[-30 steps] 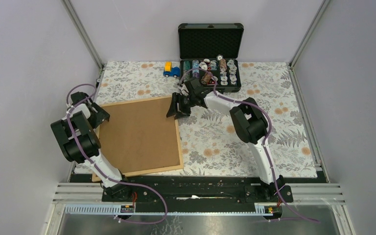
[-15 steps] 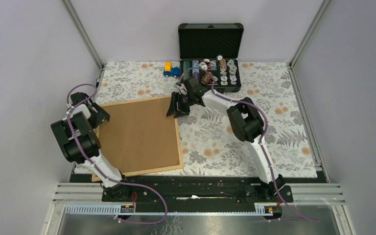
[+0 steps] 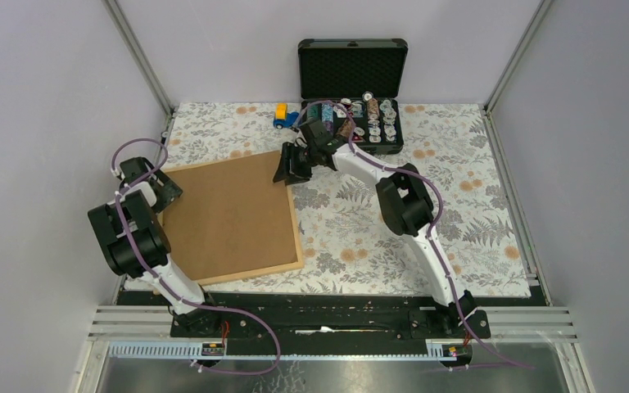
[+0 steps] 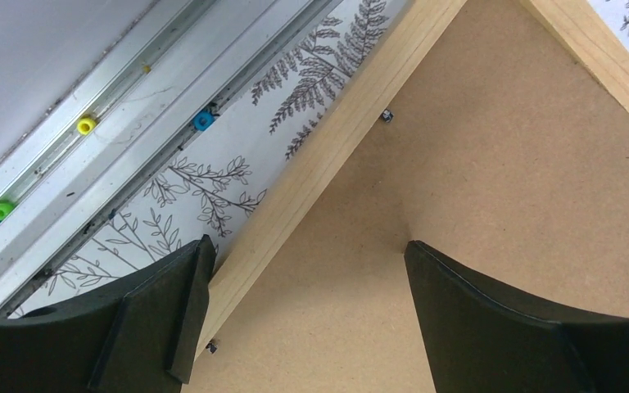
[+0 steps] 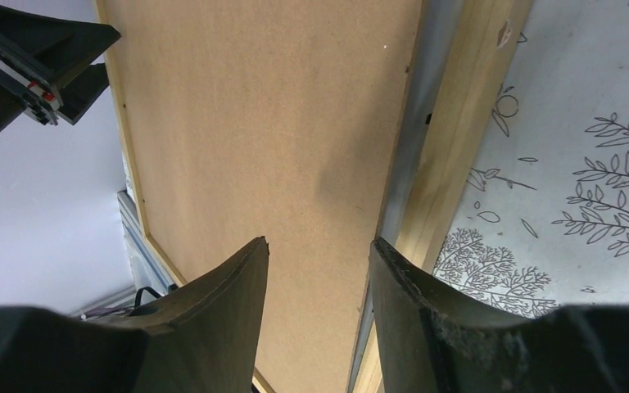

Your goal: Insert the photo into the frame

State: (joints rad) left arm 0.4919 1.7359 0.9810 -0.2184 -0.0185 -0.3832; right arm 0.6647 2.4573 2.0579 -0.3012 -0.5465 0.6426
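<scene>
The frame [image 3: 293, 219] of light wood lies face down at the left of the table, with a brown hardboard backing [image 3: 225, 217] filling it. The photo is hidden. My left gripper [image 3: 162, 191] is open at the frame's left corner, its fingers either side of the wooden rim [image 4: 328, 147], one over the mat and one over the backing [image 4: 459, 164]. My right gripper [image 3: 289, 168] is open at the far right corner, low over the backing [image 5: 270, 123]. Its right finger [image 5: 426, 311] is at the backing's edge, where a pale strip shows beside the rim [image 5: 459, 139].
An open black case [image 3: 352, 98] with small reels stands at the back, close behind the right arm. A blue and yellow toy car [image 3: 287, 117] sits beside it. An aluminium rail [image 4: 131, 106] with coloured beads runs along the left edge.
The right gripper has moved back and left, its jaws narrowing a little. The frame has slid and turned with it, its near right corner drawing away from the front edge. The left gripper barely moved.
</scene>
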